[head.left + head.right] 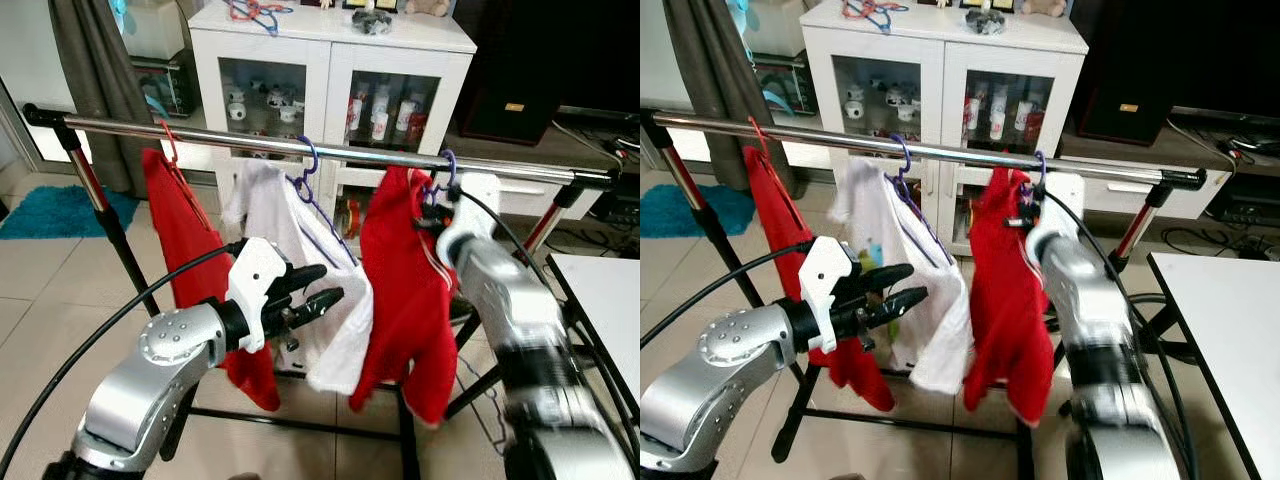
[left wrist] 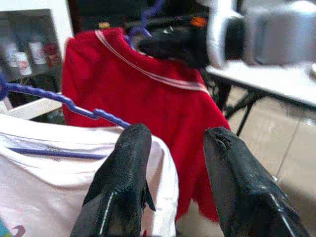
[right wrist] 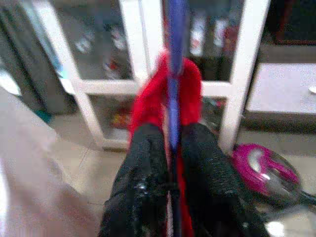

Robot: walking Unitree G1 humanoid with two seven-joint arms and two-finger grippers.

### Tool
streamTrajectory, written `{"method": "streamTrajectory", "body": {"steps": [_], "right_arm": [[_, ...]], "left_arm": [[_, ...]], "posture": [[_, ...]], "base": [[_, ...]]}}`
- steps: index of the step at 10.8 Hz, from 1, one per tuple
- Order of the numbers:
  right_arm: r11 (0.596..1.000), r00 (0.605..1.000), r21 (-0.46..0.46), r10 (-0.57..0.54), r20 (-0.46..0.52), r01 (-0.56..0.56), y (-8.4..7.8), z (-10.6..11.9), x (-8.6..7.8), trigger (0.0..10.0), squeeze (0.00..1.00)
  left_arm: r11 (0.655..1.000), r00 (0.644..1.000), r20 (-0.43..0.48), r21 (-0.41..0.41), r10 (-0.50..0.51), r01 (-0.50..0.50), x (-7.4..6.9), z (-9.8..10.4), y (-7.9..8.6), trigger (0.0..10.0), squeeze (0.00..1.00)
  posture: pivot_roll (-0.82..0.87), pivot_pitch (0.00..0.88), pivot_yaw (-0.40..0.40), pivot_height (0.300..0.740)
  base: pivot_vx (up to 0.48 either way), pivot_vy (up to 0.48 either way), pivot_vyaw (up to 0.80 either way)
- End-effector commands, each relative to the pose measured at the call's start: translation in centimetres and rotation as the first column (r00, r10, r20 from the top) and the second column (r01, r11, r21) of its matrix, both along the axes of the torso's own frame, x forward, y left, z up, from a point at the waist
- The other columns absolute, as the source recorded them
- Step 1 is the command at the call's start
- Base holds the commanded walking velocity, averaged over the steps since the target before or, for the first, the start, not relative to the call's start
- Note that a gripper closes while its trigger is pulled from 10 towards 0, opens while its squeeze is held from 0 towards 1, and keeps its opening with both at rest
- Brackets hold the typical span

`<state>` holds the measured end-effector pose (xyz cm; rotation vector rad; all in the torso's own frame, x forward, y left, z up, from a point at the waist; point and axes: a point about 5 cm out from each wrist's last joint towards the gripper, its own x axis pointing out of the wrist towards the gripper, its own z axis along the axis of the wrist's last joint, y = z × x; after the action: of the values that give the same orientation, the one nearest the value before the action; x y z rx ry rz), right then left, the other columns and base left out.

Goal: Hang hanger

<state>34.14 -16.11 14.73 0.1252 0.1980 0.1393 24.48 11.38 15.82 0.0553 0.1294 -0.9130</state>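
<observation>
right end effector clamps the purple hanger hooked on the rail; left end effector gapes.

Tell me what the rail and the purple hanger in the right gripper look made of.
Rail: polished metal, probably steel, with bright mirror-like glints. Purple hanger, clamped by the right gripper: likely plastic or plastic-coated wire, thin with an even matte colour.
</observation>
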Motion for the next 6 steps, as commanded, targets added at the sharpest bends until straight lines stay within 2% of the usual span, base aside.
{"method": "streamTrajectory", "body": {"steps": [1, 2, 3, 4, 5, 6], "right_arm": [[0.999, 0.997, 0.030, 0.026, 0.070, -0.028, -0.2, 1.7, -0.7, 10.0, 1.00], [0.998, 0.994, 0.026, 0.054, 0.097, -0.057, -0.1, 2.2, -1.4, 10.0, 1.00], [0.991, 0.981, 0.014, 0.130, 0.144, -0.134, 0.0, 3.0, -3.7, 10.0, 1.00], [0.987, 0.972, -0.001, 0.159, 0.171, -0.161, 0.0, 3.6, -5.2, 10.0, 1.00], [0.978, 0.961, 0.018, 0.200, 0.193, -0.207, 0.1, 4.3, -7.4, 10.0, 1.00], [0.976, 0.962, 0.046, 0.200, 0.185, -0.211, 0.1, 4.0, -8.9, 10.0, 1.00]], "left_arm": [[1.000, 1.000, 0.006, -0.016, 0.026, -0.026, 0.0, 0.2, 0.3, 10.0, 0.00], [0.999, 1.000, 0.005, -0.017, 0.028, -0.028, 0.0, 0.2, 0.3, 10.0, 0.00], [0.999, 0.999, -0.002, -0.030, 0.038, -0.038, -0.4, 0.1, 0.3, 10.0, 0.00], [0.998, 0.999, -0.008, -0.034, 0.047, -0.047, -0.7, 0.1, 0.4, 10.0, 0.00], [0.993, 0.995, -0.021, -0.064, 0.099, -0.101, -1.0, 0.1, 0.6, 10.0, 0.00], [0.981, 0.984, -0.009, -0.075, 0.180, -0.180, -1.0, 0.1, 1.1, 10.0, 0.00]], "posture": [[0.13, 0.000, -0.036, 0.740], [0.13, 0.000, -0.038, 0.740], [0.12, 0.000, -0.041, 0.740], [0.12, 0.000, -0.043, 0.740], [0.11, 0.000, -0.042, 0.740], [0.09, 0.000, -0.041, 0.740]], "base": [[0.000, 0.000, 0.00], [0.000, 0.000, 0.00], [0.000, 0.000, 0.00], [0.000, 0.000, 0.00], [0.000, 0.000, 0.00], [0.000, 0.000, 0.00]]}}
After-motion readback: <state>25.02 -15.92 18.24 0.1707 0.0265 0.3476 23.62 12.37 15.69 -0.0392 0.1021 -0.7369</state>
